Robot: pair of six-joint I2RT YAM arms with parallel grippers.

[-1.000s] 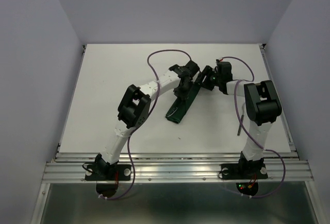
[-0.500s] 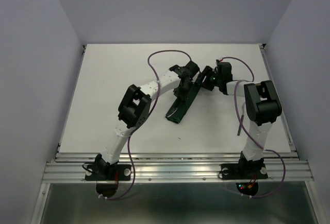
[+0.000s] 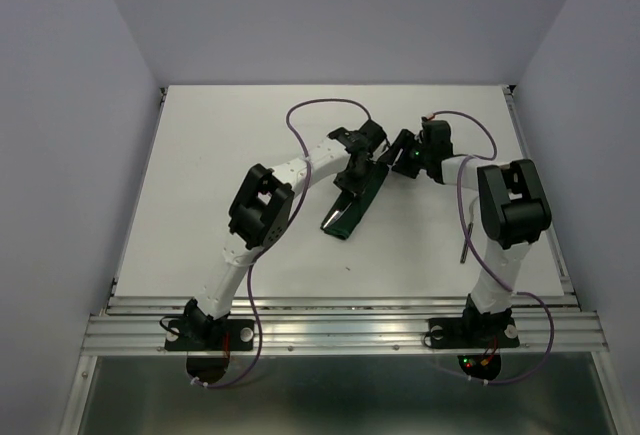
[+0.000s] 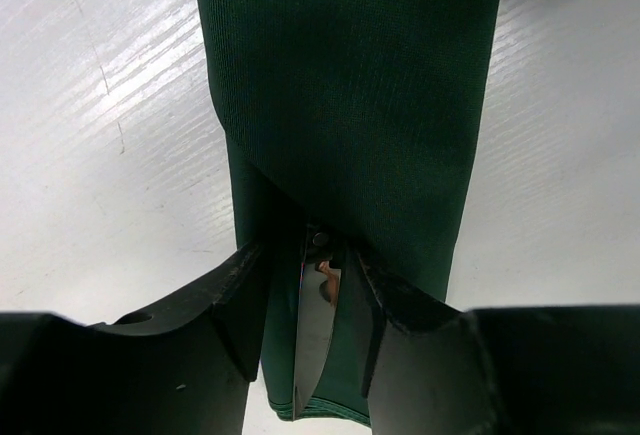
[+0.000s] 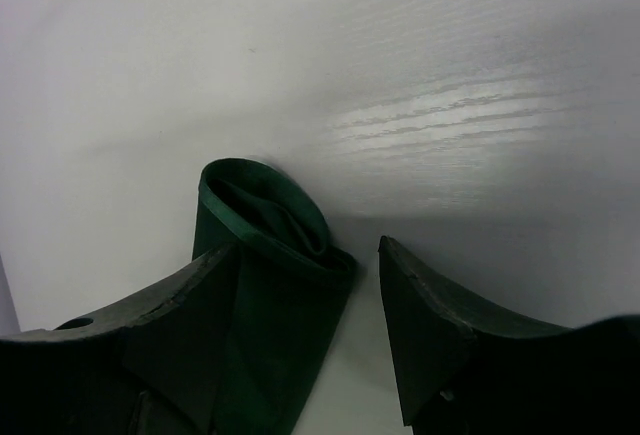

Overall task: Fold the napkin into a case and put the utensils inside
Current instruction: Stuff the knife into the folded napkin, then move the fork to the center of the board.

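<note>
The dark green case [image 3: 345,212] lies slanted at mid-table, a long narrow pouch. My left gripper [image 3: 353,172] is over its middle. In the left wrist view the case [image 4: 350,85] runs away from me and a silver knife blade [image 4: 318,340] stands between my narrow-set fingers [image 4: 240,295] on the cloth, and the gripper [image 4: 310,255] is letting go of the knife. My right gripper [image 3: 394,161] is open at the case's far end. In the right wrist view its left finger [image 5: 170,325] lies over the cloth beside the case's rolled open mouth [image 5: 268,210]. The gripper [image 5: 310,255] holds nothing.
A second slim utensil [image 3: 466,238] lies alone on the white table [image 3: 220,175] near the right arm, too small to tell whether it is the fork. Purple cables loop over both arms. Grey walls stand on three sides.
The right arm's elbow has shifted a little to the right and the right gripper has edged slightly. The left arm and the case have not visibly moved.
</note>
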